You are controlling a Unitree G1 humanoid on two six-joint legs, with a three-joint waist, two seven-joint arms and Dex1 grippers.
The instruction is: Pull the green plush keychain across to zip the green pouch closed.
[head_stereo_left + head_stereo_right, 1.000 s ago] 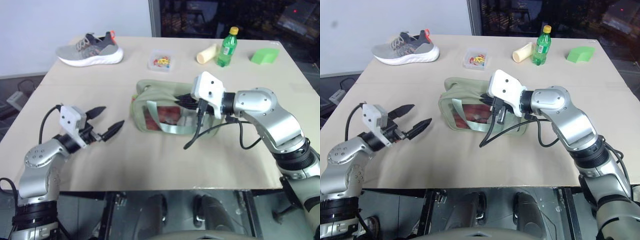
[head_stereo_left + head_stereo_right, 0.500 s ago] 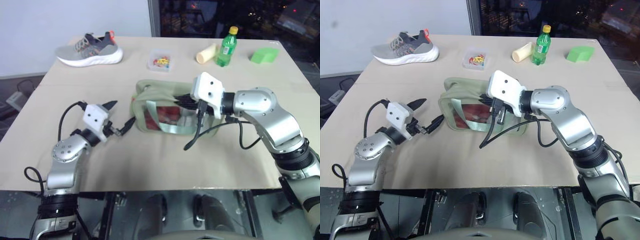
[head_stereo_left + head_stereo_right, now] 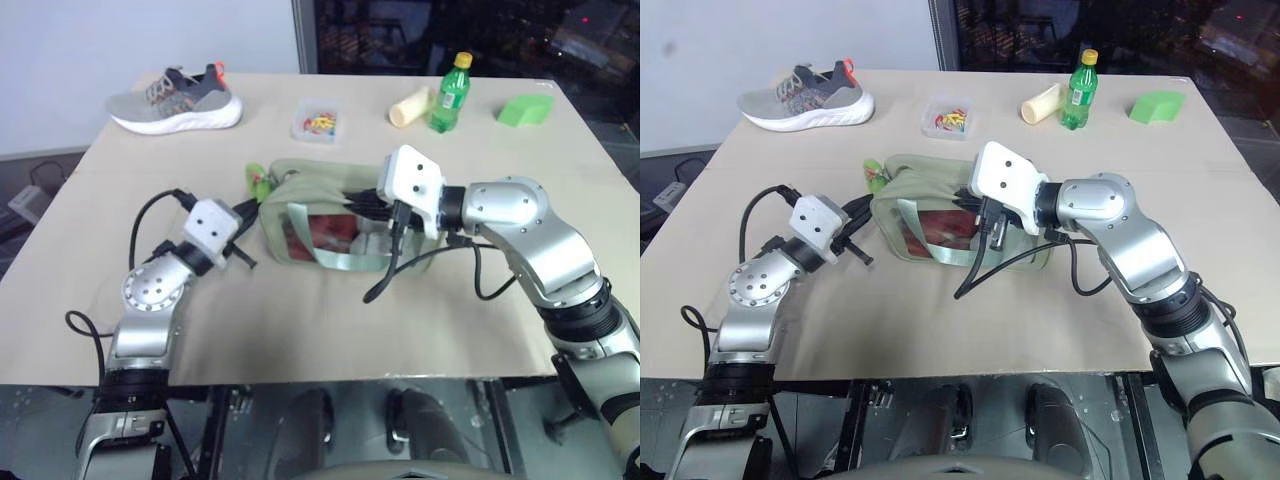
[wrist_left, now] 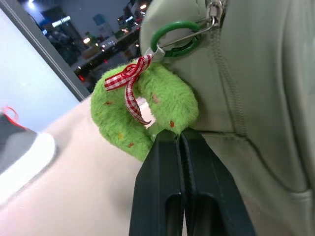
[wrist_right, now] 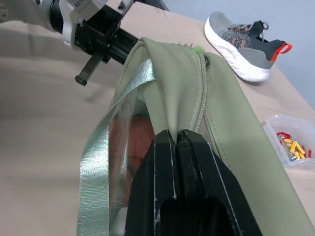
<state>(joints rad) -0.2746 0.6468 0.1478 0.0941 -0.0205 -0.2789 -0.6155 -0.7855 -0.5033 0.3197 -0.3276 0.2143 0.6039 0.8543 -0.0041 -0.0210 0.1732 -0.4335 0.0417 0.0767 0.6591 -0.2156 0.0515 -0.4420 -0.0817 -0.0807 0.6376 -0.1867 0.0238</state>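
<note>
Lime fuzzy keychain [image 4: 147, 110] w/ red-white gingham bow [image 4: 130, 83]; pale olive pouch [image 3: 340, 210].

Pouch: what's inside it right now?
Through the pouch's clear window, something reddish shows inside; what it is cannot be told. The strap and right gripper cover part of the rest.
</note>
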